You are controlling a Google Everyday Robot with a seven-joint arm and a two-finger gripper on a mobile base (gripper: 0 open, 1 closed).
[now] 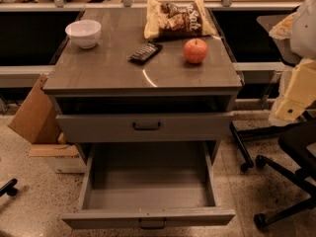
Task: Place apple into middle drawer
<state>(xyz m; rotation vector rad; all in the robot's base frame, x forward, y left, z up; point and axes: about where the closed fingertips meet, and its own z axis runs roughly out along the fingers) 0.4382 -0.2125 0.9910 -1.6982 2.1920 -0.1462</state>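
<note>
The red apple (195, 50) stands on the grey cabinet top (108, 70), toward the right rear. The middle drawer (148, 179) is pulled wide open below, its grey inside bare, with a small dark handle on its front. My gripper (292, 100) hangs at the right edge of the view, a pale yellowish and white shape, to the right of the cabinet and higher than the apple. It is well apart from both the apple and the drawer. It holds nothing that I can see.
A white bowl (84, 33) sits at the top's left rear, a chip bag (178, 19) behind the apple, and a dark flat packet (145, 52) mid-top. The upper drawer front (143, 126) is slightly out. Cardboard (37, 110) leans at left; office chair legs (286, 181) stand at right.
</note>
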